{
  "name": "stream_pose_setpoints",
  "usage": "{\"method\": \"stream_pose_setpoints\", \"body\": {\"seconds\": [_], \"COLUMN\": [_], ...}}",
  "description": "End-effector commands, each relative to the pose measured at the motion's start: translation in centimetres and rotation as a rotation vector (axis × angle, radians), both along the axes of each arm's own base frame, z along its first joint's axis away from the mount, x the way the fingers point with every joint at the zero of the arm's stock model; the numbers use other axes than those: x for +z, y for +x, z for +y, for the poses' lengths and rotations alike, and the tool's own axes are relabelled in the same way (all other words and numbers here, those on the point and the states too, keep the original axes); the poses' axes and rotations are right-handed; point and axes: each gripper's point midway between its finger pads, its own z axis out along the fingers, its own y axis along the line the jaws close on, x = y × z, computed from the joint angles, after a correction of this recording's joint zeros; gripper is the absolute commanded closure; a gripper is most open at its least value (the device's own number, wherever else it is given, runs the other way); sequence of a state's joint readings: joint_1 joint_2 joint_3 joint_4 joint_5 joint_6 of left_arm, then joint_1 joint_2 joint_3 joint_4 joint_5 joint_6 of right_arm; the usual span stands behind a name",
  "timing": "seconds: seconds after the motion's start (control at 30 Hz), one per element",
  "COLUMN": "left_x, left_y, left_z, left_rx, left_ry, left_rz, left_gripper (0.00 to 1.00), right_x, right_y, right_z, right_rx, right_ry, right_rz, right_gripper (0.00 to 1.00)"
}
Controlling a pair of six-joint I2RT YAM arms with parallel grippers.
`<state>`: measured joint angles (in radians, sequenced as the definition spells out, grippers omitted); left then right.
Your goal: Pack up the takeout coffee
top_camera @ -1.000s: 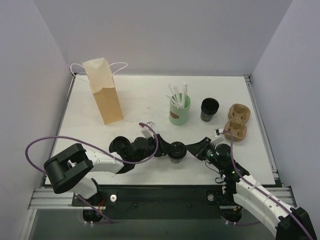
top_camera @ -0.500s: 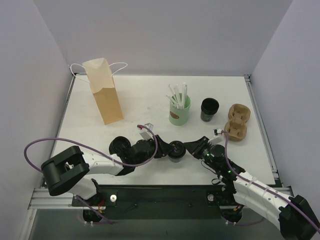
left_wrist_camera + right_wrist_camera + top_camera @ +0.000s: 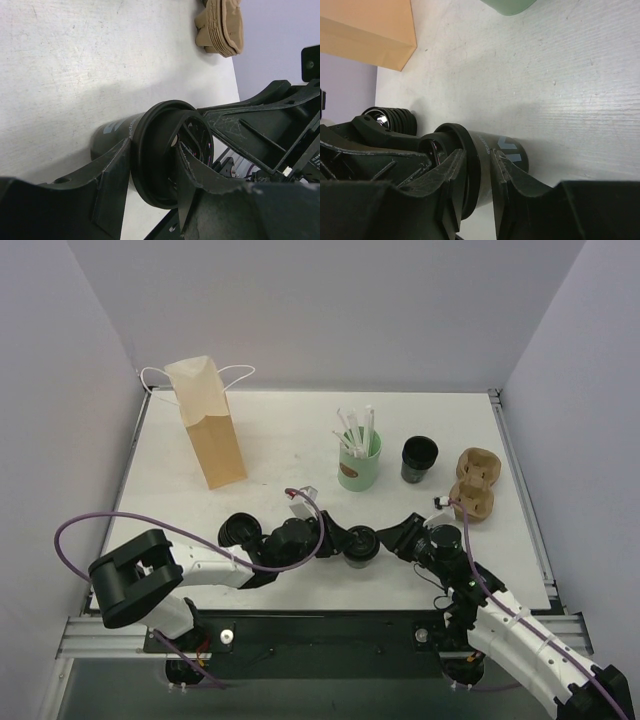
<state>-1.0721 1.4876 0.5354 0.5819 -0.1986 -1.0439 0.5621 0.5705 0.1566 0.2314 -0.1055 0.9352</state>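
Black takeout coffee [image 3: 360,545] standing on worktop [image 3: 270,440], left gripper [image 3: 152,165] clamped around it, right gripper [image 3: 477,167] straddling its rim, hold unclear.

No readable text; pale blue print on takeout coffee [image 3: 507,148] cup wall, too blurred to decipher.

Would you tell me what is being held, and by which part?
The left pincer holds the coffee by its lid rim; whether the right pincer grips it cannot be told.
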Motion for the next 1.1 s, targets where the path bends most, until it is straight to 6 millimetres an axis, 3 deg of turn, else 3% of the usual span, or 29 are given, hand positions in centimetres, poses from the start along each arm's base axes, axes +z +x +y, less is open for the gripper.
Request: {"method": "stream_pose_setpoints", "body": {"seconds": [0.0,0.67,1.07], "left_x": [-11.5,-11.1,-11.4], "left_y": [-4.8,-4.5,-4.7], "left_z": [6.6,6.5,6.5], "left_rx": [-0.077,-0.071,-0.069], "left_ry": [0.439,0.442,0.454], "left_rz": [0.205,0.198,0.196], "left_gripper": [0.55,0.56,0.56], "right_x": [-0.8,1.6,1.5], "right_y": [-1.5,-2.5,-3.0], "right_z": [0.2,1.8,2.1], "right_rx": [0.113,0.219,0.242], "right_ry": [-0.082,-0.013,0.009], "right_rz": [0.066,0.029,0.044], "right_gripper": [0.73,0.75,0.71]}}
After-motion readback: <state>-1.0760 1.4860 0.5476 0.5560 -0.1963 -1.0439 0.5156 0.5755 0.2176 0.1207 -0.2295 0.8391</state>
